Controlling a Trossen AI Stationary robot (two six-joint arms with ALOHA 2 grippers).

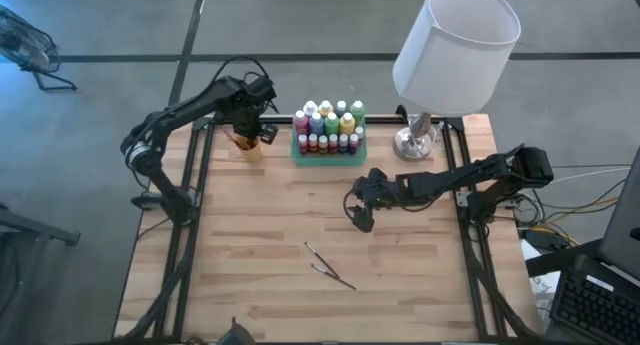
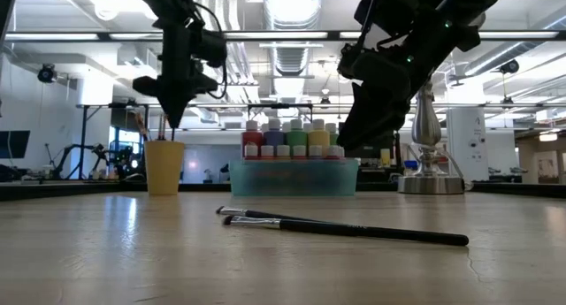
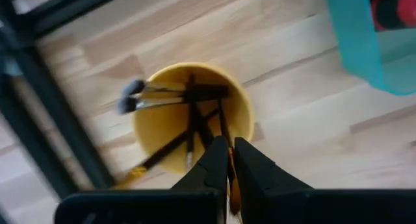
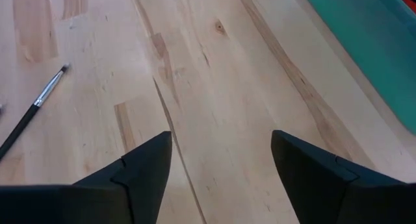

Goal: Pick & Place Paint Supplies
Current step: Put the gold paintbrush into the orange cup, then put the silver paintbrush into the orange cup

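Probably a lab, exposed ceiling ducts, tripod stands

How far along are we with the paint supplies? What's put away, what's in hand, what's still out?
Done: the paint bottles stand in the green tray, and several brushes sit in the yellow cup. In hand: the left tool is shut on a thin brush over the cup. Left: two brushes lie on the table; the right tool hovers open above bare wood, holding nothing.

Grey floor, white-shaded lamp
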